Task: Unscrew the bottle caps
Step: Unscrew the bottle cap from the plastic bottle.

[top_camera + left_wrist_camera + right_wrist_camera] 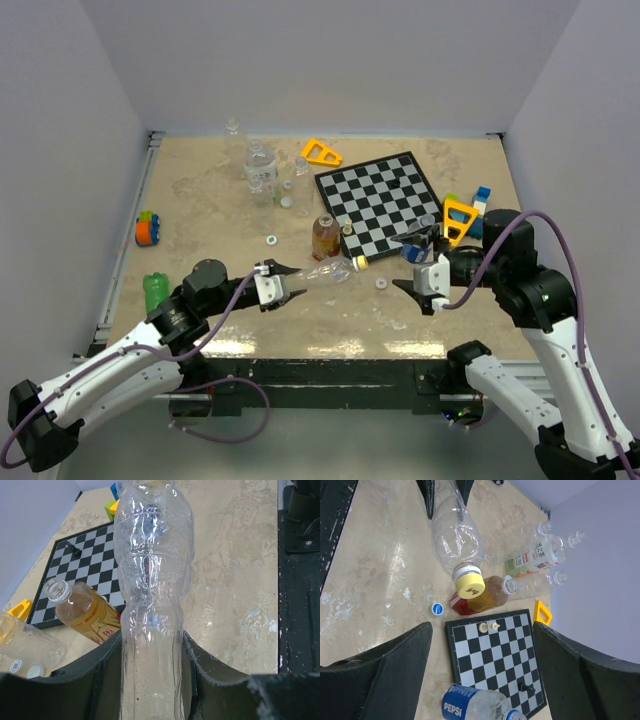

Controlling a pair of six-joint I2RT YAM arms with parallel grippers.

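My left gripper (298, 283) (151, 635) is shut on the body of a clear bottle (325, 272) (150, 580), held lying on its side above the table. Its yellow cap (358, 263) (470, 586) points toward my right gripper (410, 266) (481, 627). That gripper stands open a short way off the cap, with nothing between its fingers. A blue cap (381, 284) (437, 609) lies loose on the table below the bottle neck. An amber bottle (323, 235) (90, 612) (487, 594) stands capless by the chessboard. A Pepsi-labelled bottle (415, 252) (470, 705) lies close under the right wrist.
A chessboard (385, 200) (490, 655) with a few pieces lies at centre right. Clear bottles (260, 165) and loose caps (270, 240) sit at the back. A green bottle (155, 292) and a toy (148, 230) are at the left. Yellow triangles (320, 152) (458, 218) and blocks (480, 198) lie by the board.
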